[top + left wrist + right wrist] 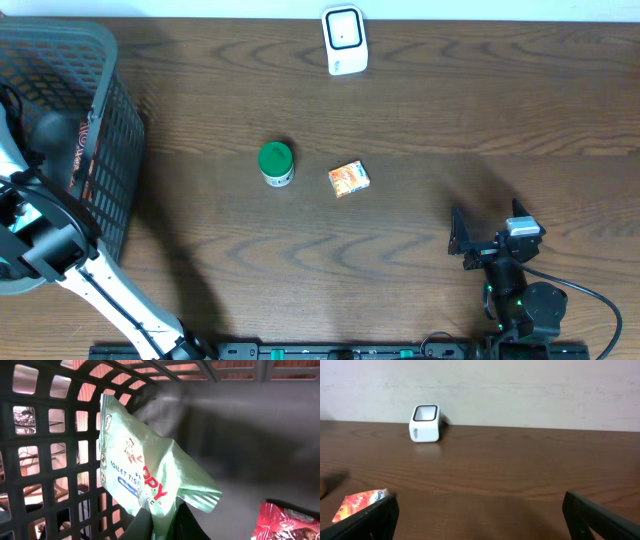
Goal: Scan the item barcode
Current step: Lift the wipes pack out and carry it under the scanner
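Tissue pack [145, 475]: pale green soft plastic, red lettering, a blue label band and the words "toilet tissue" partly readable. It sits inside the basket [45, 460], tilted, upper end leaning toward the lattice wall. No barcode shows on the face I can see.

My left hand [162, 522]: clamped on the pack's lower crimped end, dark fingers [140, 527] on either side of the film.

In the way: the basket's dark grid wall runs close along the pack's left side and the rim arches over the top. A red glossy packet [285, 520] lies on the basket floor to the lower right, apart from the pack.

The basket [110, 110] stands at the left edge of the worktop [450, 120]; my left arm reaches into it from the near side.

On the open worktop: a green-lidded jar [276, 163] near the middle, with a small orange box [349, 178] just to its right, not touching. The white scanner [344, 40] stands at the far edge, well apart from the basket, its pale window framed in black.

My right hand [488, 222]: spread wide and empty, low over the near right part of the worktop, facing the scanner [425, 423]; the orange box [360, 502] sits well off to its left.

Surface: dark brown wood grain, matt. Behind it, a plain pale wall.
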Motion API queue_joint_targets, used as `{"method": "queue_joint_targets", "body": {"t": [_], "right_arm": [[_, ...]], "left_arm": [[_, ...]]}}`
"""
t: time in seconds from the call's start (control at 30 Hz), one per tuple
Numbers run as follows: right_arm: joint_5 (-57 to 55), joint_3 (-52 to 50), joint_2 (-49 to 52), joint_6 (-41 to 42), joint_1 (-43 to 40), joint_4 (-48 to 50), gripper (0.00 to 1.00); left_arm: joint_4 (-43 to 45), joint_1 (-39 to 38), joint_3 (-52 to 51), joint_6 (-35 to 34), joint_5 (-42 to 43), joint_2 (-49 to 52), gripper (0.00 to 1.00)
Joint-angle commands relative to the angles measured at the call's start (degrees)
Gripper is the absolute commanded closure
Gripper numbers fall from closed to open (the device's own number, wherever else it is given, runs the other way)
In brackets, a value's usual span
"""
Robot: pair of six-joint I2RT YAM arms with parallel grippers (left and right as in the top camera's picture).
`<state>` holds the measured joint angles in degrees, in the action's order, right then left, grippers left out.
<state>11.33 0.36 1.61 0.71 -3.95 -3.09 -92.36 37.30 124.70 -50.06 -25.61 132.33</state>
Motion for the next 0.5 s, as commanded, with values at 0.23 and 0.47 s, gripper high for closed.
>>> {"method": "queue_joint_targets", "body": {"t": [0.23, 0.47], "right_arm": [[0.3, 0.0, -0.1, 0.5, 0.3, -0.2, 0.01], [0.3, 0.0, -0.1, 0.5, 0.3, -0.2, 0.01]], "left_arm": [[-2.7, 0.9, 13.2, 8.3, 12.2, -10.6, 0.93], [1.3, -1.0, 16.0, 8.5, 29.3, -22.3, 0.93]]}}
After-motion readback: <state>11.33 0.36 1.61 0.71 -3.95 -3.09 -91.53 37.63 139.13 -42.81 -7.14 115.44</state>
